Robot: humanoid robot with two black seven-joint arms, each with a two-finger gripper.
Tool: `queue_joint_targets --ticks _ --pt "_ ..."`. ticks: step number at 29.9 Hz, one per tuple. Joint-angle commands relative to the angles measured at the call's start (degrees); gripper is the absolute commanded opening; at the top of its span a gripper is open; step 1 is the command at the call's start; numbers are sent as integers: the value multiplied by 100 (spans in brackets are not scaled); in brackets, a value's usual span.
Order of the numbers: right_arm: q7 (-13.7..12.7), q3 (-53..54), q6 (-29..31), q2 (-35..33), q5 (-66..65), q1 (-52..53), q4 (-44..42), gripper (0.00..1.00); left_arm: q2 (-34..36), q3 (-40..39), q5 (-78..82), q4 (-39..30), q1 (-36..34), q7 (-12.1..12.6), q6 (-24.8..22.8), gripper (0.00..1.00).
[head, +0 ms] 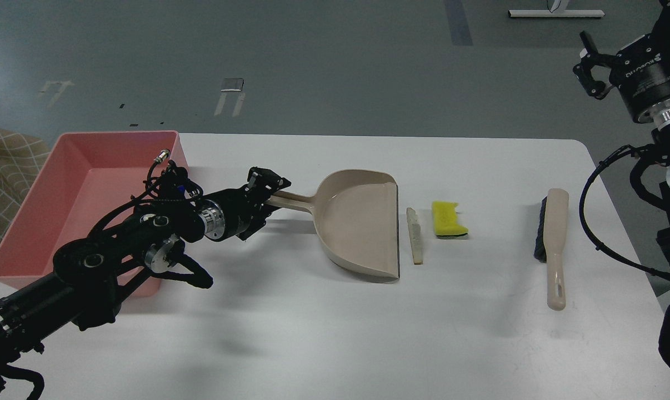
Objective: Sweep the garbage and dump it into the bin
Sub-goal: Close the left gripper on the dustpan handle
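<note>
Two arms frame your scene over a white table. Taking the table's middle as the clock centre, your bin, the shallow pink tray, lies at nine o'clock on the table's left edge, partly hidden by your left arm, which reaches across its near right corner.

Next in size, the beige dustpan lies just right of centre, its open mouth facing three o'clock and its long handle pointing toward nine. Your left gripper sits at the end of that handle with its fingers on either side of it; you cannot tell whether they are already clamped on it or only straddling it.

Your right gripper hangs high at two o'clock, beyond the table's far right corner, with its fingers spread apart and nothing between them.

The brush lies at three o'clock, well apart from the dustpan, black bristles on its left side and handle end pointing toward six.

Your garbage lies between the dustpan and the brush. The yellow sponge piece, with dark green showing at its near edge, rests just right of the pale wedge strip. That strip lies parallel to the dustpan's mouth, just beside it, not touching it.
</note>
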Motion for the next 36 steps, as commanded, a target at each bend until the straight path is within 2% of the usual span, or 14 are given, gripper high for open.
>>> queue_joint_targets --ticks 1,8,14,17,18,20,26,30,36 --pt "-3 9 0 1 0 0 1 100 13 0 -4 0 13 2 0 50" --pt "-3 0 0 -8 0 0 1 100 13 0 -4 0 57 -165 0 42" --pt "5 0 0 -8 0 -8 1 100 4 9 -4 0 66 -182 8 37" --pt "-3 0 0 -8 0 0 1 100 -5 9 -4 26 66 -217 9 39" --pt "5 0 0 -8 0 -8 1 100 -5 9 -4 43 66 -244 -9 49" --pt "5 0 0 1 0 -9 1 100 -5 17 4 87 57 -261 0 52" --pt "-3 0 0 1 0 0 1 100 -31 52 5 237 66 -498 -9 46" --pt "5 0 0 1 0 0 1 100 -31 52 5 255 66 -508 -9 43" --pt "-3 0 0 1 0 -9 9 100 -22 44 22 254 66 -499 -27 42"
